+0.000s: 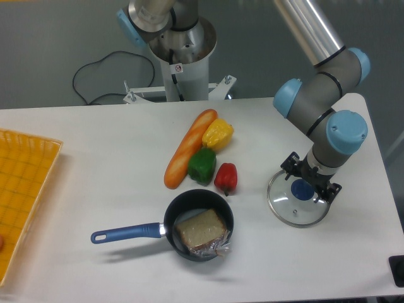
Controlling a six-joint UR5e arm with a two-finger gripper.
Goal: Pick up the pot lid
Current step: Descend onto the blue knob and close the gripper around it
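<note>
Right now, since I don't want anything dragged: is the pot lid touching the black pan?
Apart. The camera view shows white tabletop between the pot lid and the black pan.

No lettering or numbers can be made out.
</note>
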